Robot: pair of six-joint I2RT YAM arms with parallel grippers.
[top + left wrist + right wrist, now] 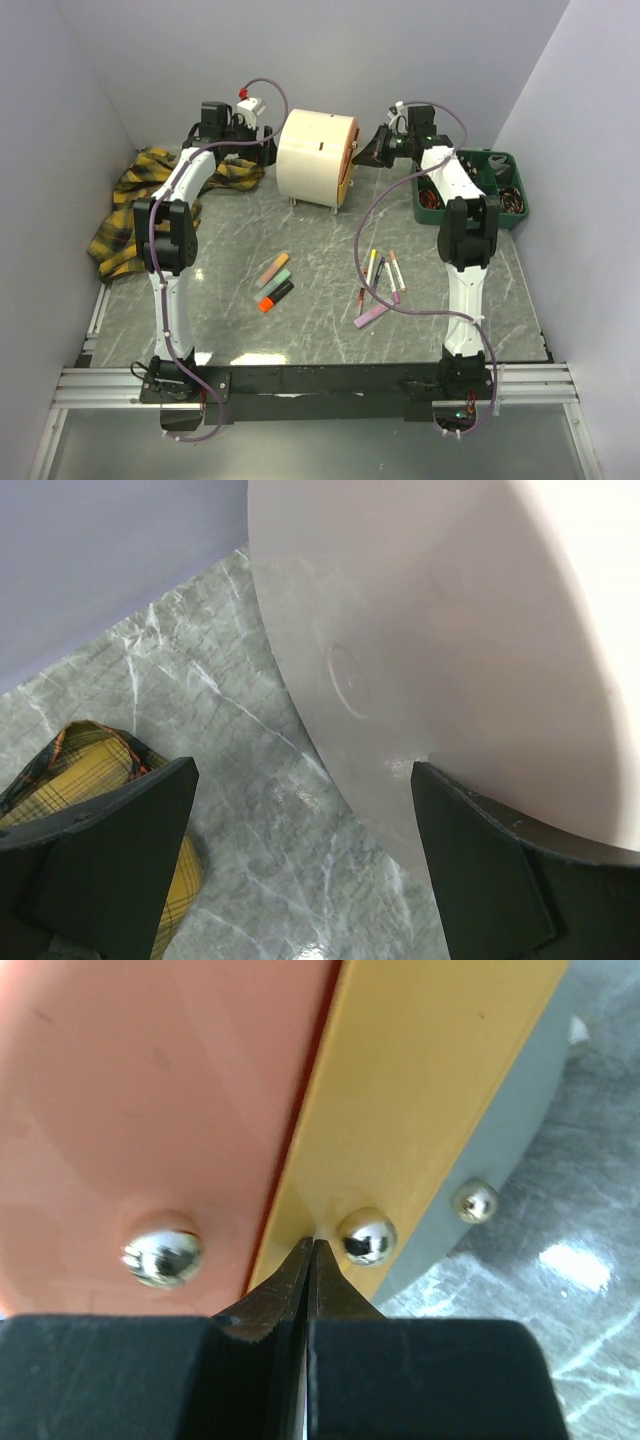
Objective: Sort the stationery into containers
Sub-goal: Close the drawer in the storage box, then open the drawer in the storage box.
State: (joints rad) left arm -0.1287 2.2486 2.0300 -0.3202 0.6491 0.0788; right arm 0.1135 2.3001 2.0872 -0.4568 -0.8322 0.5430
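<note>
Your left gripper [300, 870] is wide open, with nothing between its two black fingers [110, 850]. It sits right at the back of the cream cabinet [312, 155], and its right finger looks to be touching the round wall. The plaid cloth [130, 215] is bunched up on the table [320, 330] by the left arm.

Your right gripper [312, 1260] is shut tight, its two tips pressed flat together with nothing pinched in them. The tips point at the front of the cabinet, right where the orange drawer face [150, 1100] meets a yellow one [420, 1090]. A small shiny knob [366, 1237] sits just beside the tips, and another knob [162, 1252] is on the orange face (a third one shows farther right on a grey edge).

The stubby highlighters [274, 282] lie in a little bunch on the table, in front of the cabinet and well away from it. The thin pens [380, 275] lie spread out nearer the right arm, with a pink highlighter [372, 317] at their near end. None of them are in a container yet.

The dark green tray [510, 172] sits at the far right, behind the right arm. It has small coiled things in it, too small to tell apart.
</note>
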